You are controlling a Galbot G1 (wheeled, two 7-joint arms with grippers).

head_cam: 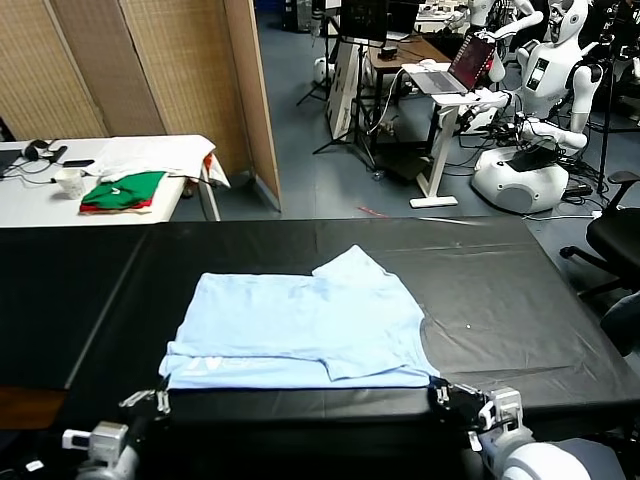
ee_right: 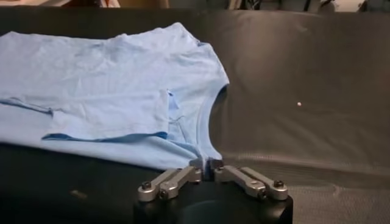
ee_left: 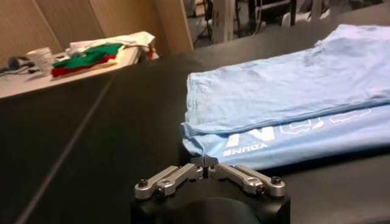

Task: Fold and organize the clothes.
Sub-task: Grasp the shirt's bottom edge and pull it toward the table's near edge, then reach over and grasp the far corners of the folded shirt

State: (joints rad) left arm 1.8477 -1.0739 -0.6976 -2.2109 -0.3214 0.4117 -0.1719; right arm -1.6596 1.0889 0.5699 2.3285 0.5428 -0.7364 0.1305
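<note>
A pale sky-blue T-shirt [head_cam: 300,330] lies folded on the black table [head_cam: 500,300], its white lettering along the near edge [ee_left: 292,91] and its neckline towards the right [ee_right: 109,91]. My left gripper [head_cam: 158,398] is at the shirt's near left corner. Its jaws [ee_left: 207,163] are starting to open just above the tip of the cloth. At the near right corner my right gripper [head_cam: 442,393] is also opening, with the shirt's hem running between the tips.
A white table [head_cam: 30,205] at the back left holds green-and-red folded garments [head_cam: 122,190], a white cloth [head_cam: 150,155] and a cup [head_cam: 68,182]. A woven screen [head_cam: 150,70] stands behind. A black chair [head_cam: 615,240] and other robots [head_cam: 540,120] are on the right.
</note>
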